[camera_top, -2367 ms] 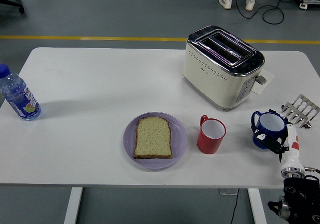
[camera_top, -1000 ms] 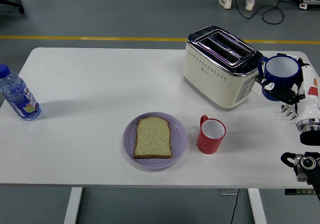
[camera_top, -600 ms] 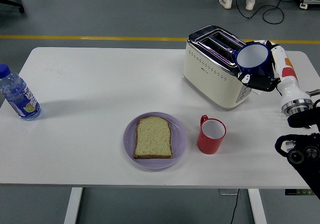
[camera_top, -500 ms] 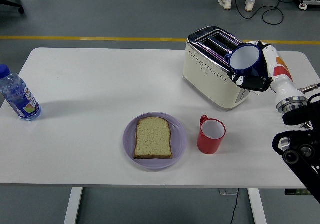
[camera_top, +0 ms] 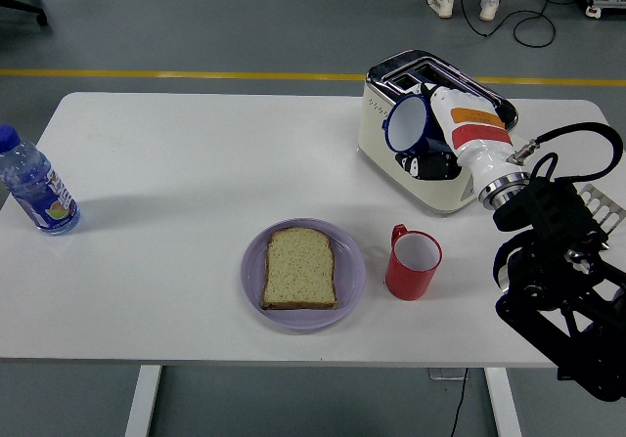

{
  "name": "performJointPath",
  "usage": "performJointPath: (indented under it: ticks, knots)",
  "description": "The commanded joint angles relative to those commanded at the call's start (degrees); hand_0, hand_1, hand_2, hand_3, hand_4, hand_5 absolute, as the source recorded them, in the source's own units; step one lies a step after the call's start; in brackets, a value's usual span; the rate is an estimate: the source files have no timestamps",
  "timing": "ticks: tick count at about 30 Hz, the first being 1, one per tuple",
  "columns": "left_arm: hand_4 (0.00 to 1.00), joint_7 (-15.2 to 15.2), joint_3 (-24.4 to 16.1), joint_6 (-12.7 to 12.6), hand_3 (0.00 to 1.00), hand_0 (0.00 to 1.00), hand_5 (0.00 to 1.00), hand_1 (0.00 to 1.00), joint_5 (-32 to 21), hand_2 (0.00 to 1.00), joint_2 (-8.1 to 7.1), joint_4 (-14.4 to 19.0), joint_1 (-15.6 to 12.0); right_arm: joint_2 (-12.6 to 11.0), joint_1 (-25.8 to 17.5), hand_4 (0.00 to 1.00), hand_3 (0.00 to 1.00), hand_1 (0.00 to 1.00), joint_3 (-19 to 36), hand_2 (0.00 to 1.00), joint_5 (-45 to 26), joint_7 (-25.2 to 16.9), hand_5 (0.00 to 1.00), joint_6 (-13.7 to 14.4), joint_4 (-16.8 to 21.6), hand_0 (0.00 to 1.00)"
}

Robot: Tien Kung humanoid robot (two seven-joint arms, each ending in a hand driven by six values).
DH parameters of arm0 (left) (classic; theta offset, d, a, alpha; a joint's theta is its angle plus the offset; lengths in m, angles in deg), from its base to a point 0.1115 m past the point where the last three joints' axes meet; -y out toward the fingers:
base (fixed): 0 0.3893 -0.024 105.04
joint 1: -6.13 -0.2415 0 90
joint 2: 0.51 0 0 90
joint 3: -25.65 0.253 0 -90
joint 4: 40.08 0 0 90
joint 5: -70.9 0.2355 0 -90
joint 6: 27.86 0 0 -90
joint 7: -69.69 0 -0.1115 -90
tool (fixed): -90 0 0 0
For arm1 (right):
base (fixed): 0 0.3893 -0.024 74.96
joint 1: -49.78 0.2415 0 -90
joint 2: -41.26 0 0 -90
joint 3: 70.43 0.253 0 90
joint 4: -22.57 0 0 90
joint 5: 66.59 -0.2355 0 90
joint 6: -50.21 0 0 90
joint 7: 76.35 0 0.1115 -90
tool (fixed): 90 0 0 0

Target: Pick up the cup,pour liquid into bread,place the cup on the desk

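Our right robot hand [camera_top: 435, 158] grips the blue cup [camera_top: 411, 124] aloft before the toaster [camera_top: 430, 129], tipped toward nine o'clock. The bread [camera_top: 300, 268] lies at seven o'clock from it. We should carry it over the slice before tipping further, clearing the red mug [camera_top: 413, 261].

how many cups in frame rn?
2. The blue cup is held tilted in the right hand, in front of the toaster. The red cup stands on the table, right of the plate with the bread. None look hidden.
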Motion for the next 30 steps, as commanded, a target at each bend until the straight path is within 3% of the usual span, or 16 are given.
performJointPath:
  ticks: [16, 30]
  knots:
    - [0.240, -0.09, 0.20, -0.03, 0.505, 0.633, 0.854, 0.641, -0.62, 0.653, -0.12, 0.01, 0.11, -1.66, 14.37, 0.722, 0.531, 0.341, -18.89, 0.509, 1.43, 3.29, 0.002, -5.54, -2.57, 0.301]
    - [0.240, 0.00, 1.02, 0.00, 0.504, 0.632, 0.854, 0.642, -1.34, 0.653, 0.05, -0.06, -0.78, -0.06, 22.73, 0.705, 0.536, 0.346, -30.07, 0.510, 5.85, 4.79, 0.002, -11.99, -4.46, 0.309]
